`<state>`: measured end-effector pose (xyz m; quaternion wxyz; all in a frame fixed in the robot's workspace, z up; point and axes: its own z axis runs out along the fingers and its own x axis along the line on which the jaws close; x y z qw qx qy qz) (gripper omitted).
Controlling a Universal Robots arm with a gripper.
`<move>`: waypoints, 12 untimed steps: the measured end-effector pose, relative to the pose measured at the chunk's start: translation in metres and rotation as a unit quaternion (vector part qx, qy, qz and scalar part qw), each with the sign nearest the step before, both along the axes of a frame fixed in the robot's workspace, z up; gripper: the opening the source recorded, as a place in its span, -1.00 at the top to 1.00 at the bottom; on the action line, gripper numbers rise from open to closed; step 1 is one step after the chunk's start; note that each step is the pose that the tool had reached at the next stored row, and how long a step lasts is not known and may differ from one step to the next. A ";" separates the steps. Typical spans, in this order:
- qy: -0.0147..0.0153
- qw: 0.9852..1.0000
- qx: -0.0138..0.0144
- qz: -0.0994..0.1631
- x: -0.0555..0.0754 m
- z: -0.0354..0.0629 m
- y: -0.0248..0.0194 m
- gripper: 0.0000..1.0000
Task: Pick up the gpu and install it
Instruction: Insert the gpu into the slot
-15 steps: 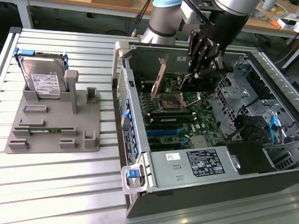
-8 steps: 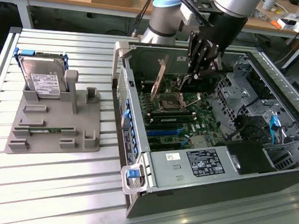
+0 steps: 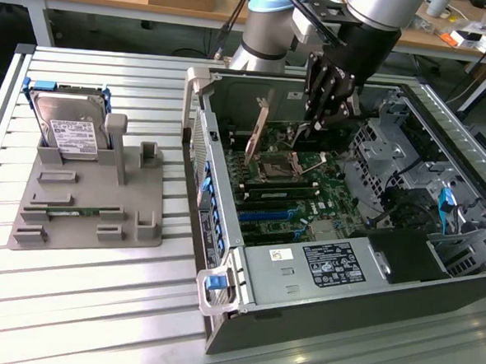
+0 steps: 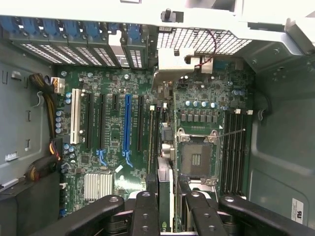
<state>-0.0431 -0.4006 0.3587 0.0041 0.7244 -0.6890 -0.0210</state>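
End effector (image 3: 324, 104) narrow, gripping gpu (image 4: 165, 189) edge-on between fingers, above motherboard (image 3: 296, 193) inside computer case (image 3: 222, 255). Card's long axis parallel to slots (image 4: 127, 123), beside processor socket (image 4: 197, 160).

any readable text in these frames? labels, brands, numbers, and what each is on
No text can be read for certain.
Hard drive white label: print too small.
Power supply black label: white print, blurred.
White sticker beside it: unreadable.
Case side wall label: unreadable.
White sticker on the case's inner wall: dark mark, not legible.
Motherboard: markings too small.
Card in the gripper: no print legible.
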 end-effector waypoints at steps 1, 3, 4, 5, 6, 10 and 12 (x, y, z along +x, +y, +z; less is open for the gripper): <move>0.000 1.000 0.000 0.000 0.000 -0.0003 0.0000 0.47; 0.000 1.000 0.000 0.000 0.000 -0.0009 0.0000 0.47; 0.000 1.000 0.000 0.000 0.000 -0.0013 -0.0001 0.47; 0.000 1.000 0.000 0.000 0.000 -0.0016 0.0000 0.47; 0.000 1.000 0.000 0.000 0.000 -0.0018 -0.0001 0.47; 0.000 1.000 0.000 0.000 0.000 -0.0027 -0.0001 0.47; 0.000 1.000 0.000 0.000 0.000 -0.0033 -0.0001 0.47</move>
